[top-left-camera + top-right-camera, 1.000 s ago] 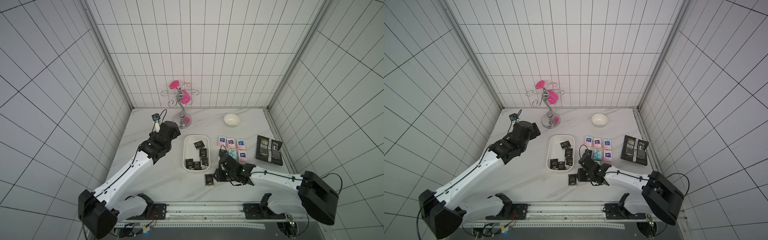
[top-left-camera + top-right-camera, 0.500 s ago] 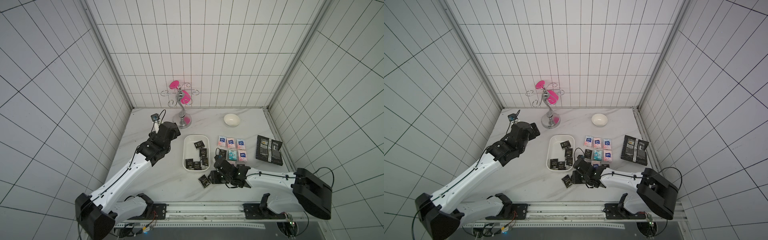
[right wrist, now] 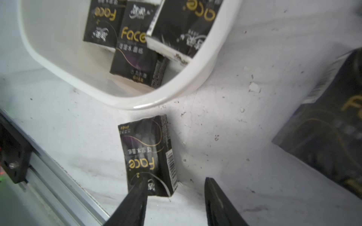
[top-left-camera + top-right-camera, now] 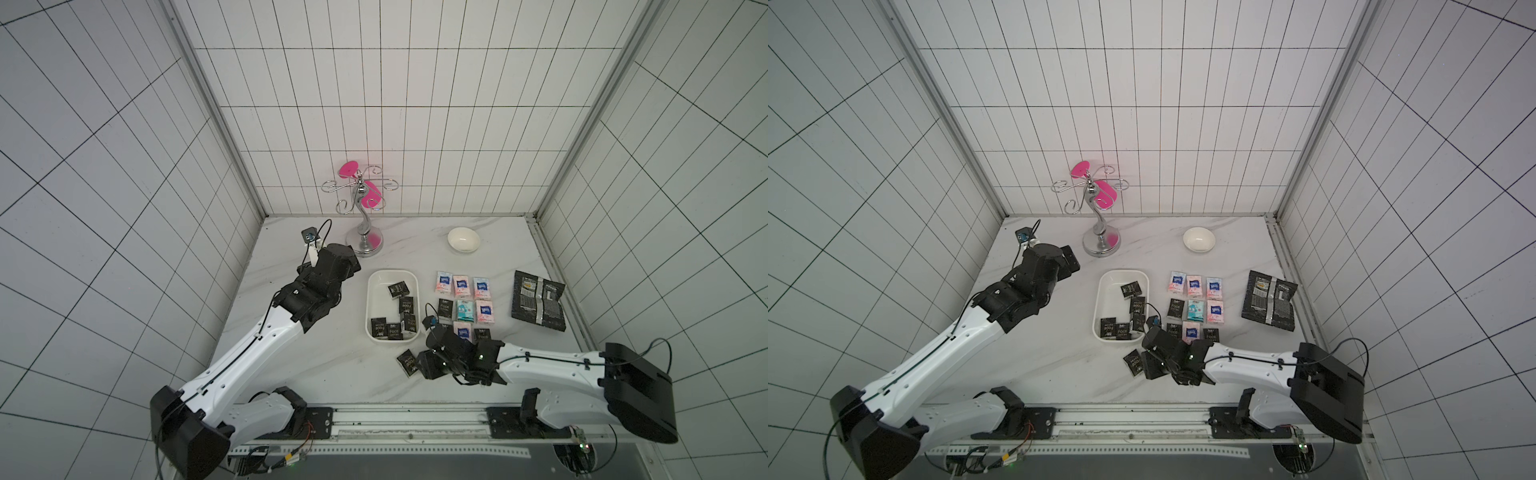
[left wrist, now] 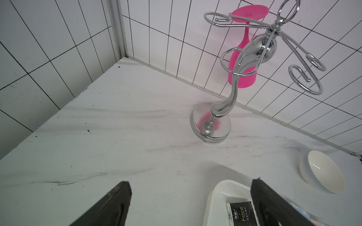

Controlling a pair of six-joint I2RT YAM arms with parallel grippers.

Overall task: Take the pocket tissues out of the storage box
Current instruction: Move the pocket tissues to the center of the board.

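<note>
My left tool (image 5: 190, 184) hangs wide and empty beside the storage box (image 4: 379, 297), where several black pocket tissues (image 4: 397, 289) lie. One black pack (image 3: 148, 156) rests on the table (image 3: 225, 127) just outside the rim, under my right tool (image 3: 175, 181), which is half parted and grips nothing. I judge this pack not yet placed with the rows of packs; next I stay low and close on it.

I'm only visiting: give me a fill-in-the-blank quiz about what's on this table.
The packs in the box are all ____.
The teal pack lies ____ the box.
The glass on the rack is ____.
The left gripper holds ____.
Missing words: black; outside; pink; nothing
</note>
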